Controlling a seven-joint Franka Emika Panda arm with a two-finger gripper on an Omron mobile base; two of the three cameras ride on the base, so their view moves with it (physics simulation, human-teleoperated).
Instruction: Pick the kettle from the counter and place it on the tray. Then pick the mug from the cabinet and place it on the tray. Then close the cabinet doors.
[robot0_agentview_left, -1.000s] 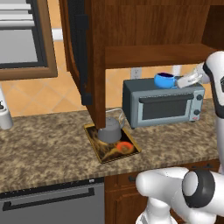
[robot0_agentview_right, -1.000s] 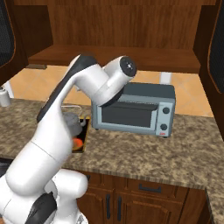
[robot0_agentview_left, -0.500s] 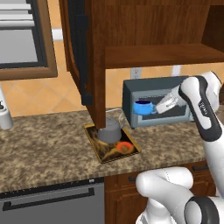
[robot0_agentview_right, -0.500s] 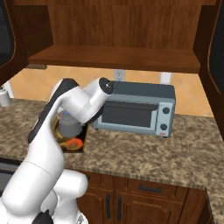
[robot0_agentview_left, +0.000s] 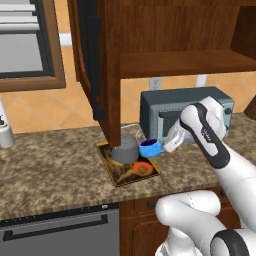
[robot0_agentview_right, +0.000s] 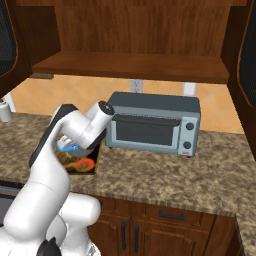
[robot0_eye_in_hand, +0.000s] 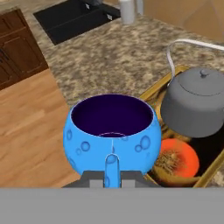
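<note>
My gripper (robot0_agentview_left: 166, 144) is shut on the handle of the small blue mug (robot0_agentview_left: 149, 148), holding it upright just above the right side of the tray (robot0_agentview_left: 122, 174). The grey kettle (robot0_agentview_left: 125, 148) stands on the tray's back part, close to the mug's left. In the hand view the mug (robot0_eye_in_hand: 111, 134) is held by its handle between my fingertips, with the kettle (robot0_eye_in_hand: 196, 108) and the tray (robot0_eye_in_hand: 209, 151) behind it. The tray lies on the granite counter (robot0_agentview_left: 50, 170). The cabinet door (robot0_agentview_left: 98, 60) hangs open above the kettle; the other cabinet door (robot0_agentview_right: 247, 55) stands open at the right.
A grey toaster oven (robot0_agentview_left: 172, 112) stands on the counter right behind my arm. A white container (robot0_agentview_left: 5, 133) is at the far left of the counter. The hand view shows a dark sink (robot0_eye_in_hand: 72, 15) further along. The cabinet shelf (robot0_agentview_right: 130, 67) runs above the oven.
My arm has swung down and left with the mug, from above the toaster oven to low over the tray beside the kettle.
</note>
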